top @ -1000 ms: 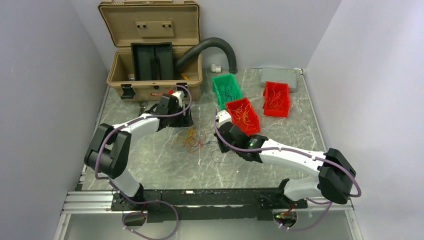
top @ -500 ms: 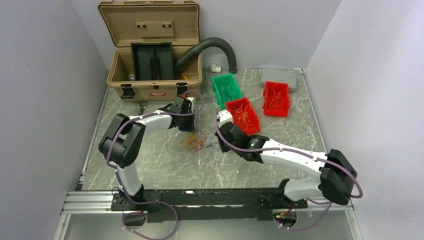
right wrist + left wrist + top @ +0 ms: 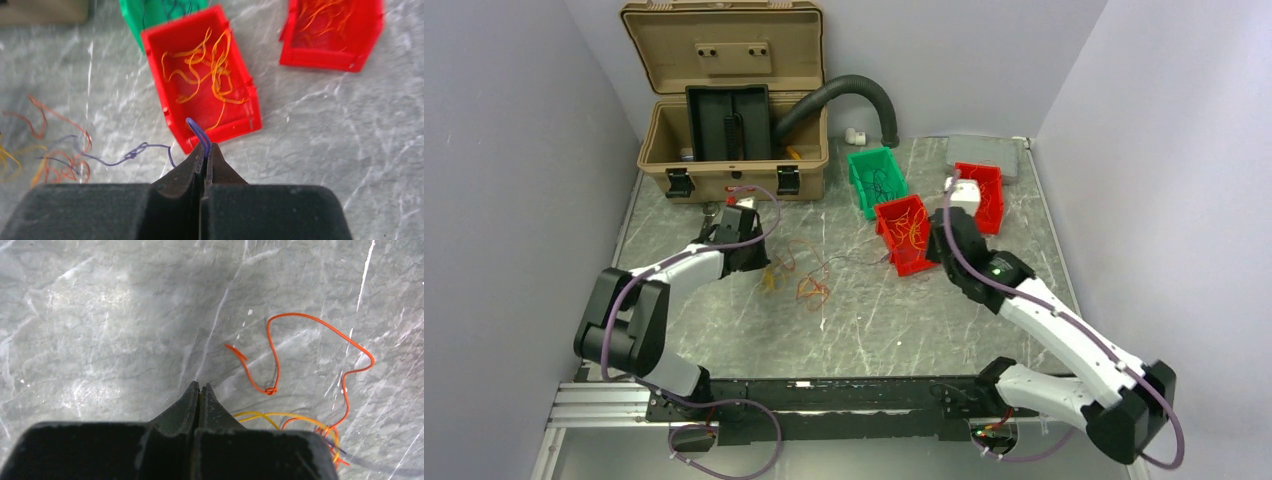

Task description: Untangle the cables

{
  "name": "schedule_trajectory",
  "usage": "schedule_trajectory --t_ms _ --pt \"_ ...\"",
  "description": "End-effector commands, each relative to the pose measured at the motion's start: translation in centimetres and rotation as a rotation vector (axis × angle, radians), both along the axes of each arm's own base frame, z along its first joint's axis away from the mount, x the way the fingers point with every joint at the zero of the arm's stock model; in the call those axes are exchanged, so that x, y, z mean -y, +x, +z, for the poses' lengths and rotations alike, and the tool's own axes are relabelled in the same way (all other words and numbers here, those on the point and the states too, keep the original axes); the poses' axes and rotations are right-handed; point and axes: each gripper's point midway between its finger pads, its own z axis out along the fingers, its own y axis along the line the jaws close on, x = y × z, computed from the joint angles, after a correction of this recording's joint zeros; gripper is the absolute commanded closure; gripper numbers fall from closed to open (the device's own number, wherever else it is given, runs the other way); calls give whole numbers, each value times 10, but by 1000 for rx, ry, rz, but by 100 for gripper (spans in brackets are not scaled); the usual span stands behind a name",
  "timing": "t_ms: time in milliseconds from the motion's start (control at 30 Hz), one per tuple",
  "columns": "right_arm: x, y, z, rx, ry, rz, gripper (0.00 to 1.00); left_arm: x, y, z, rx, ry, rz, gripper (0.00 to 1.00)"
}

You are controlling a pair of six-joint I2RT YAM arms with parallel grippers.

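Note:
The cables (image 3: 809,280) lie as a loose orange, yellow and red tangle mid-table. My left gripper (image 3: 759,265) sits at the tangle's left edge, near the table. In the left wrist view it (image 3: 200,385) is shut, with a thin yellow strand in the seam; yellow cables (image 3: 260,416) run out from under its right finger beside a knotted orange cable (image 3: 272,360). My right gripper (image 3: 931,245) hovers by the middle red bin (image 3: 892,250). It (image 3: 206,146) is shut on a dark blue cable (image 3: 197,131), which trails left through a knot (image 3: 135,151) to the tangle (image 3: 60,165).
A green bin (image 3: 861,190) and a second red bin (image 3: 996,200) holding loose wires stand at the back right, with a grey pad (image 3: 984,155) behind. An open tan toolbox (image 3: 734,180) and a black corrugated hose (image 3: 844,92) fill the back left.
My left gripper has shut and moved back left after reaching into the tangle. My right gripper has swung right past the red bin, drawing the dark blue cable out and spreading the tangle.

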Motion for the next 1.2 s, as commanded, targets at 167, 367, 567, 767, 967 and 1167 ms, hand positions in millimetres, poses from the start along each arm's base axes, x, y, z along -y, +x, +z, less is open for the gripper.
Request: schedule_trajectory --t_ms 167,367,567,767,967,1167 --pt "16 24 114 239 66 -43 100 -12 15 21 120 34 31 100" --pt "6 49 183 345 79 -50 100 -14 14 19 115 41 31 100" --pt "6 66 248 464 96 -55 100 -19 12 40 209 -24 63 100" --pt "-3 97 263 474 70 -56 100 -5 11 53 279 -86 -20 100" --pt "-19 133 262 468 110 -32 100 6 10 58 300 -122 -84 100" --pt "-40 169 245 440 137 1 100 10 8 67 349 -141 -118 100"
